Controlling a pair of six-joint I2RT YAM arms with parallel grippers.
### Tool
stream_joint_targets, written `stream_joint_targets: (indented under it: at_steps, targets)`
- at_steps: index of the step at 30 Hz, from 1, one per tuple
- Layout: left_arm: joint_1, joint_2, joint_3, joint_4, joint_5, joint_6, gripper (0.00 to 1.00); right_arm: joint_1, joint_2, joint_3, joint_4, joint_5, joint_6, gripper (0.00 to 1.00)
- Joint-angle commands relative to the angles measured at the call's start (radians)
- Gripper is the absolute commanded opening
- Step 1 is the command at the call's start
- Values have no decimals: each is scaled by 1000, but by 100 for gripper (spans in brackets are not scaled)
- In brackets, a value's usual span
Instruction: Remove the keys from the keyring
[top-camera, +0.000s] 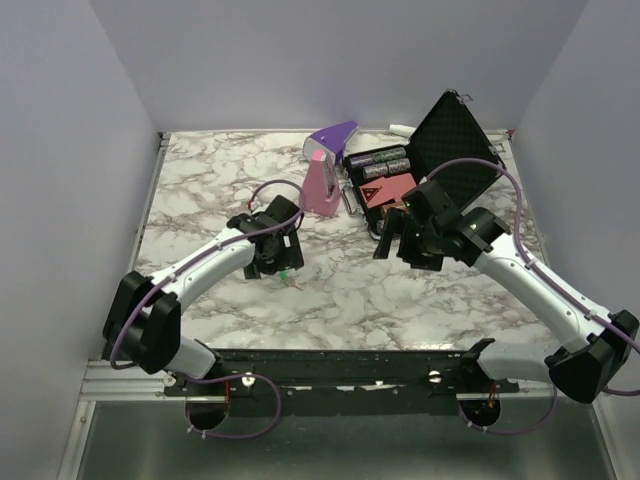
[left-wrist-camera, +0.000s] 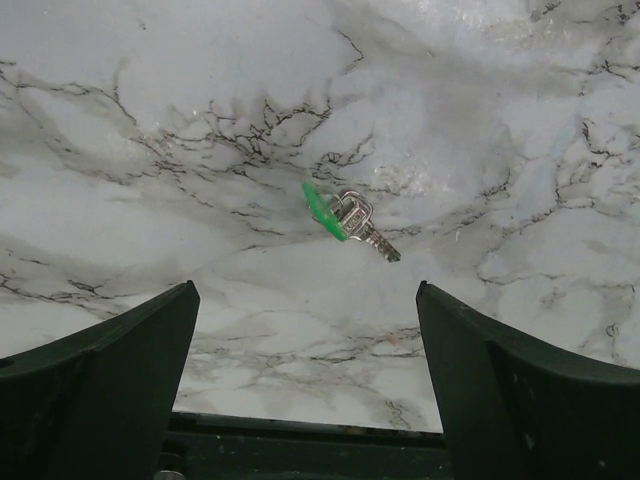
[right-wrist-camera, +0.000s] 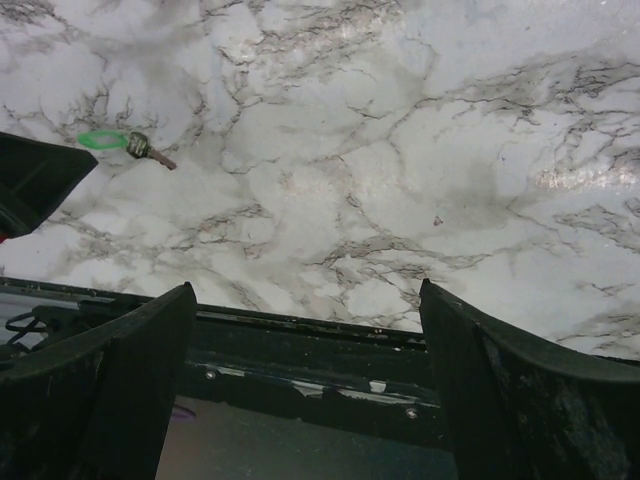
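The keys lie on the marble table: a silvery key (left-wrist-camera: 322, 208) with a short blade (left-wrist-camera: 383, 246), joined to a green keyring. They show as a green speck in the top view (top-camera: 285, 275) and at the upper left of the right wrist view (right-wrist-camera: 100, 140). My left gripper (top-camera: 272, 262) hovers just behind the keys, open and empty (left-wrist-camera: 305, 290). My right gripper (top-camera: 395, 240) is open and empty (right-wrist-camera: 305, 290), well to the right of the keys.
A purple-and-pink wedge-shaped object (top-camera: 325, 170) stands at the back centre. An open black case (top-camera: 455, 150) holding batteries (top-camera: 378, 162) and a red item (top-camera: 385, 190) sits behind the right gripper. The black rail (top-camera: 330, 362) marks the table's near edge.
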Motion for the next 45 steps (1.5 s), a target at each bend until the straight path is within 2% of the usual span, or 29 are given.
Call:
stream_joint_targets:
  at_steps: [1,7,12,19,24,28,33,45]
  targets:
    - [-22,74,50,36,-64,-32,96,5,46,69,-34,10,-10,100]
    - [-24,186,92,25,-88,-31,85,5,61,76,-38,13,-30,100]
    - [-24,220,75,56,-74,-31,71,5,61,93,-52,33,-53,100]
    - [-30,243,70,63,-61,-38,57,4,64,100,-66,44,-71,100]
    - [-35,257,66,75,-51,-35,50,5,53,96,-72,47,-74,100]
    - [-35,267,63,80,-54,-29,49,5,49,88,-66,42,-74,100]
    - [-35,270,41,91,-48,-20,37,5,44,77,-58,38,-74,100]
    - [-35,264,21,99,-61,-12,25,4,44,76,-58,44,-77,100]
